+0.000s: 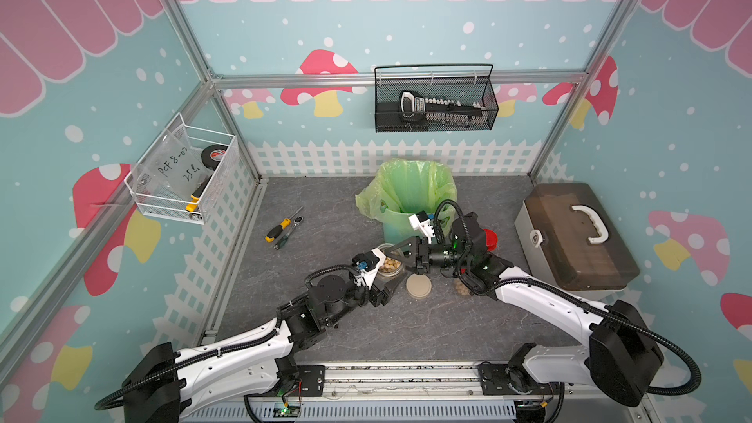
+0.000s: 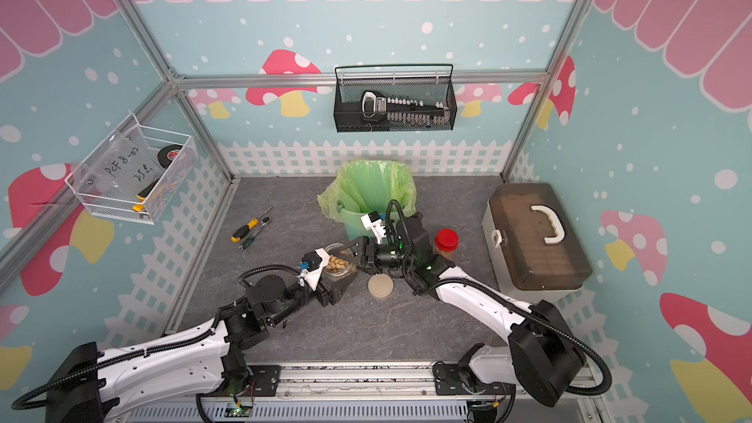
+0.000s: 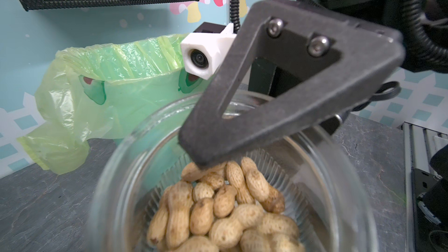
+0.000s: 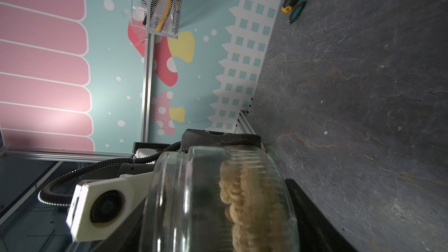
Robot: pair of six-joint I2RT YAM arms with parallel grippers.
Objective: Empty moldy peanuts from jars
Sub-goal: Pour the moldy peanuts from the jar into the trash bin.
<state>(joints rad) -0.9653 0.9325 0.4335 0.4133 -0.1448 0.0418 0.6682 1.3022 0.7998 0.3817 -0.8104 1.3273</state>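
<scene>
**Asker:** Start at the left. Why is that hand there?

**Me:** My left hand (image 1: 384, 276) is closed to a middling width on the open jar (image 3: 114, 190), low on its body. I'd say that is to hold it up, well clear of this slate-grey counter (image 1: 325, 327).

**Asker:** What's inside?

**Me:** The peanuts (image 3: 218, 209). They are tan and in the shell, waisted, with pitted, netted skins. They lie heaped loose in the lower half. The clear wall is ribbed low down, and the rim is thick and smooth.

**Asker:** And the lid?

**Me:** It is off. The lid (image 1: 418, 286) is a flat, matte beige disc on the counter, just right of the jar and clear of any pour.

**Asker:** Your right hand?

**Me:** My right hand (image 1: 398, 253) is rolled on its side. One flat, grainy black triangular finger (image 3: 242, 136) reaches over the mouth down to the peanuts, and the other seems to sit outside the wall. The jaws stand fairly wide about the glass. I cannot tell whether they have bitten yet. My guess is that this hand takes the jar in order to tip it.

**Asker:** Tip it where?

**Me:** Into the teal bin (image 1: 392, 233) just behind, I'd think. Its thin, crinkly green bag (image 1: 407, 185) gapes wide, so the carry would be short.

**Asker:** Further right?

**Me:** A red-lid jar (image 2: 446, 240) stands beside my right arm. It is capped and not yet emptied.
</scene>
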